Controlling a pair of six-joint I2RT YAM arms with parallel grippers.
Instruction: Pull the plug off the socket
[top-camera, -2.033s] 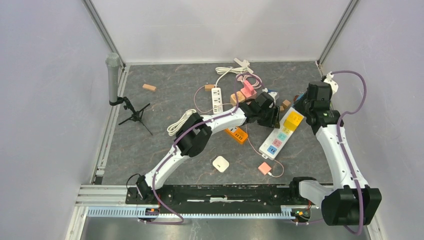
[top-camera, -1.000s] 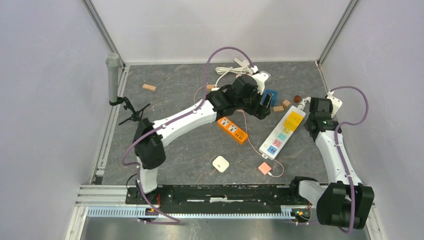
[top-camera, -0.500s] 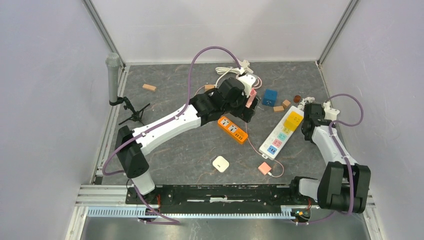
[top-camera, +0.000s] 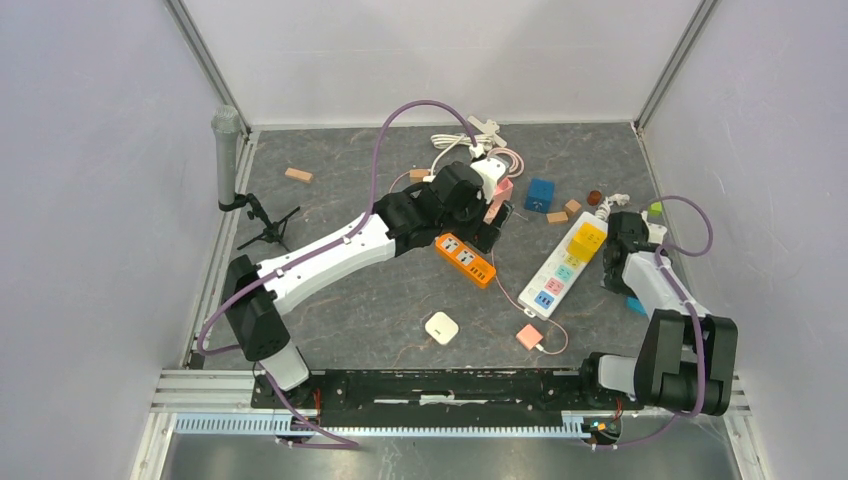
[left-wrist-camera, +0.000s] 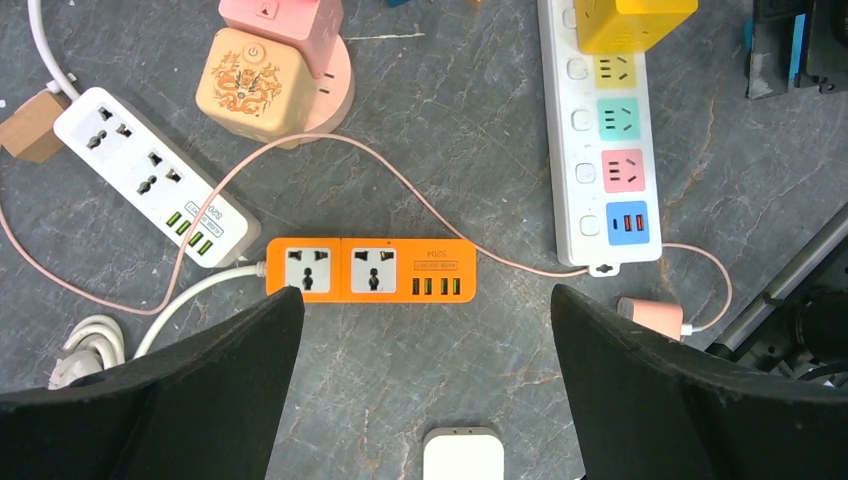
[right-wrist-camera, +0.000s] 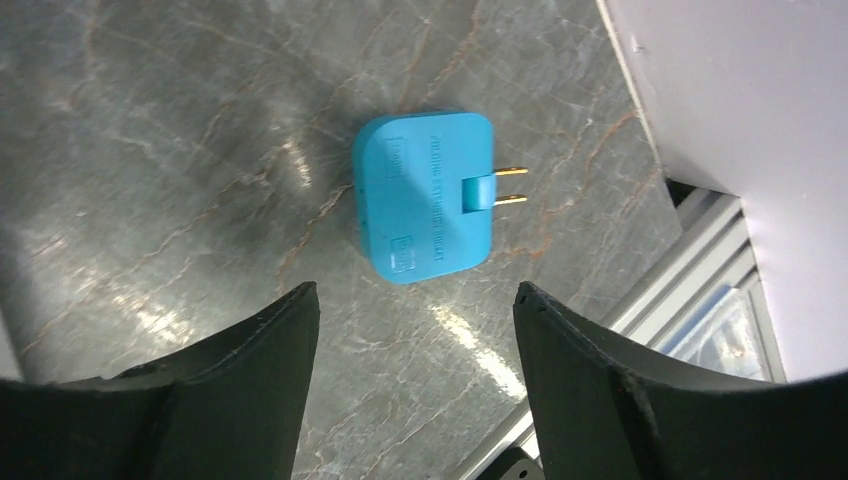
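Observation:
A teal plug (right-wrist-camera: 425, 195) lies flat on the table by the right wall, its two brass prongs pointing right; in the top view this plug (top-camera: 636, 304) shows beside my right arm. My right gripper (right-wrist-camera: 415, 290) hangs open just above it, holding nothing. The long white socket strip (top-camera: 565, 265) with coloured outlets lies left of that arm, and a yellow cube plug (top-camera: 588, 237) sits in its far end. My left gripper (left-wrist-camera: 427, 292) stands wide open and empty above an orange power strip (left-wrist-camera: 370, 270).
A white strip (left-wrist-camera: 150, 175), pink and tan cube sockets (left-wrist-camera: 270, 70), a white charger (left-wrist-camera: 462, 455) and a pink charger (left-wrist-camera: 655, 315) on a thin cable lie around. A blue cube (top-camera: 540, 194) and wood blocks sit at the back. A microphone stand (top-camera: 228, 160) stands left.
My right gripper has opened and let the teal plug drop onto the table as the arm drew back to the near right. The left arm pulled away from the long white socket strip, jaws fully open.

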